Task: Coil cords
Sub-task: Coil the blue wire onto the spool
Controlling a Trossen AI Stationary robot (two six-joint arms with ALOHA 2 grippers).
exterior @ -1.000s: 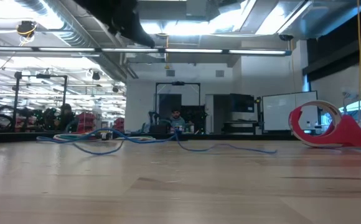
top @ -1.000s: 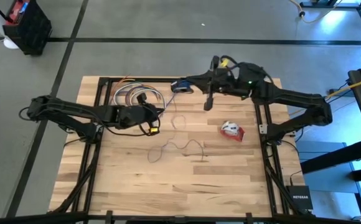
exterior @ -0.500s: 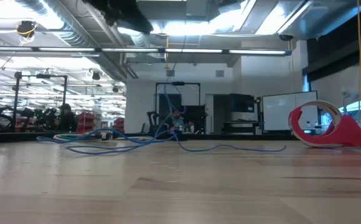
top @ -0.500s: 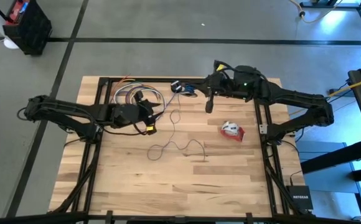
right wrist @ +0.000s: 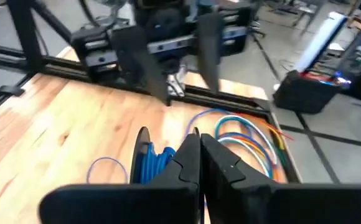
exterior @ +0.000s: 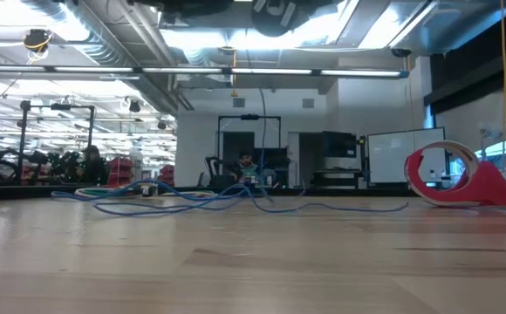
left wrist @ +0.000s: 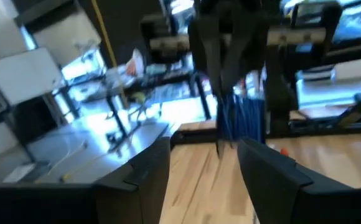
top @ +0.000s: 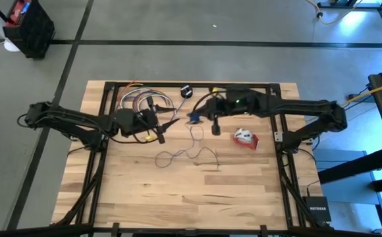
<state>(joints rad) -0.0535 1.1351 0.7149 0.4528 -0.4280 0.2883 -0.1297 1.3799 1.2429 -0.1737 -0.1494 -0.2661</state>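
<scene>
Right gripper (top: pixel 192 119) sits just above the centre of the high view, its two dark fingers pressed together on a black-flanged spool of the long, very thin bluish-purple cord (top: pixel 186 155), and the right wrist view shows the blue loops wound tight against those fingers (right wrist: pixel 199 158). From that pinch the cord drops and wanders across the light wooden slatted table (top: pixel 178 197), curling into loose bends around the middle of the frame; in the low view it rises as one thin vertical line at centre and sprawls low along the tabletop. Left gripper (top: pixel 169 123) is just to the left of the right one, jaws part open with nothing between them, pointing at the spool; the left wrist view has its fingers (left wrist: pixel 149 171) apart and the other arm's blue spool straight ahead. Compared with a second ago, the left jaws have sprung from closed to part open, and the right arm has swung down from the top edge toward the centre, dragging the cord with it. The small black round puck (top: pixel 186 91) lies near the top edge, upper centre. A coil of multicoloured wires (top: pixel 138 100) rests upper left of the table. The red tape dispenser with its white roll lies right of centre, well apart from both grippers. No containers on the table.
</scene>
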